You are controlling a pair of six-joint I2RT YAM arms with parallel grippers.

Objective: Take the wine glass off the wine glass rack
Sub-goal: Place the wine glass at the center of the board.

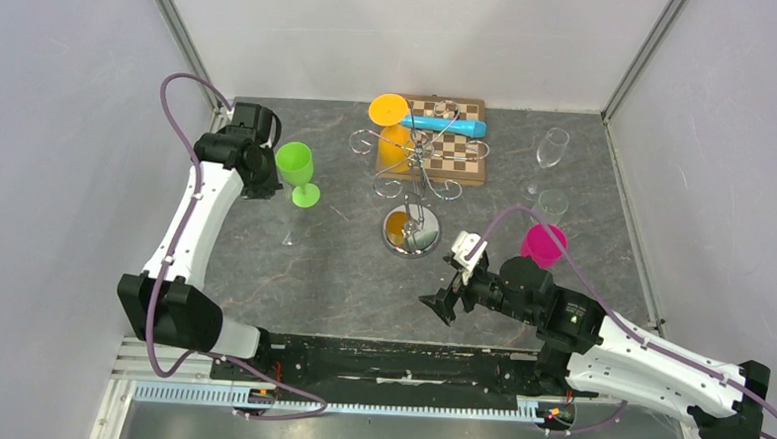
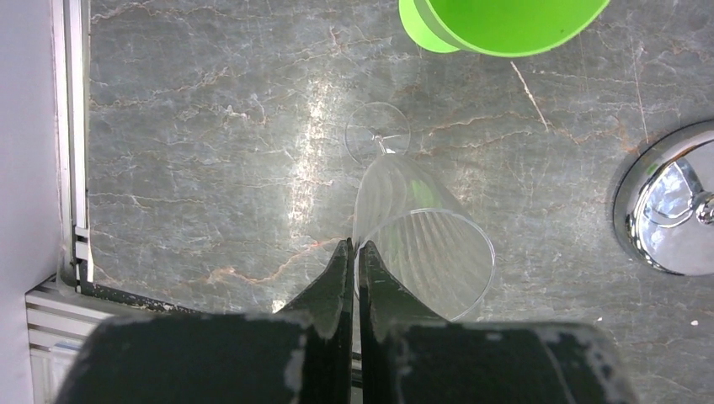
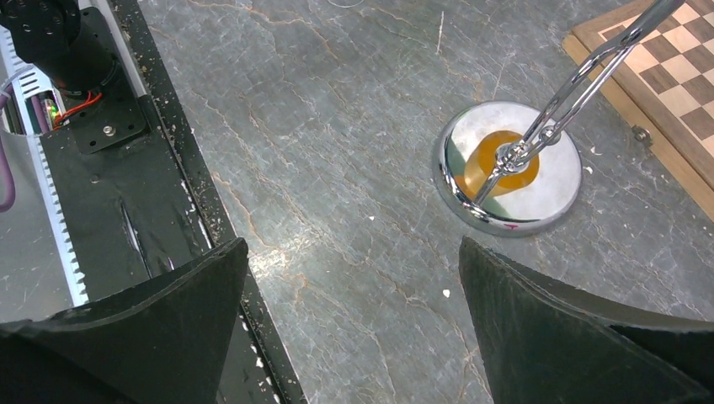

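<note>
Left fingers pinch clear glass, green glass beside

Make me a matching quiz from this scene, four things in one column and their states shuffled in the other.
1 green plastic wine glass
2 orange plastic wine glass
3 left claw
4 right claw

A wide open
B hanging from chrome wire rack
C shut
D standing on grey marbled table

Pairs: 1-D, 2-B, 3-C, 4-A
</note>
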